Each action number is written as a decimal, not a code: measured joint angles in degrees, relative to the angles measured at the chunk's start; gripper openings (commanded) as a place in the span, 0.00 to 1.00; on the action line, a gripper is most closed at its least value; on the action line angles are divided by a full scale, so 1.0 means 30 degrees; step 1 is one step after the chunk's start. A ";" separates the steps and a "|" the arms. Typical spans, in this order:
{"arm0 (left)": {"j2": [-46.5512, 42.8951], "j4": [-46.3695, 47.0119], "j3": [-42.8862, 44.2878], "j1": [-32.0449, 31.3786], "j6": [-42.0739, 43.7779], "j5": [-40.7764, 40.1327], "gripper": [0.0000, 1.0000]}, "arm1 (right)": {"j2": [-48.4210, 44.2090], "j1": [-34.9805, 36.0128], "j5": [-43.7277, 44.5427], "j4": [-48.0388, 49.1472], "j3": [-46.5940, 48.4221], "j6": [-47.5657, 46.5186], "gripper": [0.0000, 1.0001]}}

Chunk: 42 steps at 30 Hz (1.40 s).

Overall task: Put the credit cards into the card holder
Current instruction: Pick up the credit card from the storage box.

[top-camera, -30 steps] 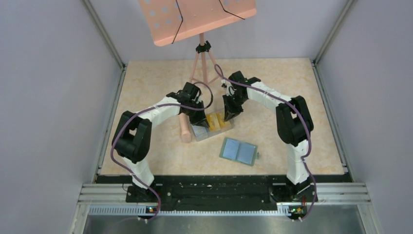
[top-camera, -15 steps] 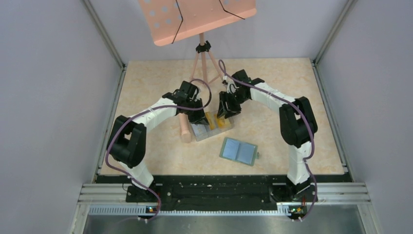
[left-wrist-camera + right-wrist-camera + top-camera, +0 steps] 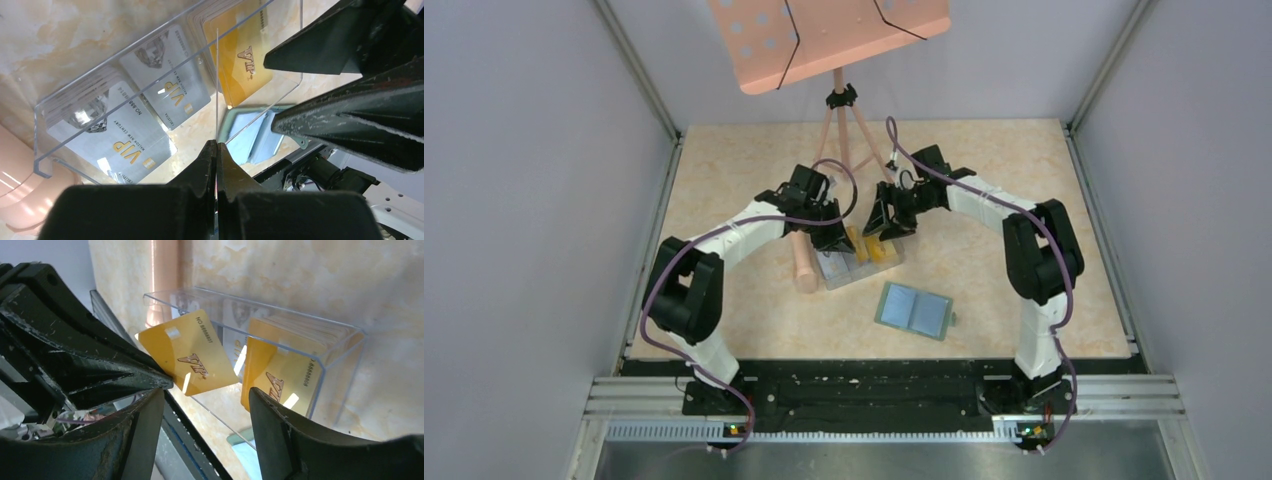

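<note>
Beige marbled tabletop (image 3: pixel 1024 180) carried the clear plastic box (image 3: pixel 861 265), with the open card holder (image 3: pixel 914 310) lying flat, well apart toward the near edge. Left gripper (image 3: pixel 216 145) pinched a corner of an orange credit card (image 3: pixel 187 359) tilted just over the box rim. Right gripper (image 3: pixel 206 392) gaped wide beside it.

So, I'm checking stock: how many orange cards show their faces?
2. One held card in the left gripper; one front card of the stack in the clear box. More behind it can't be counted.
</note>
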 measured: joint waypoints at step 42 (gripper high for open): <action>-0.1537 0.2324 -0.1399 0.0204 -0.0095 0.2433 0.00 | -0.3009 -0.0976 -0.4816 1.0010 -0.5617 0.5355 0.29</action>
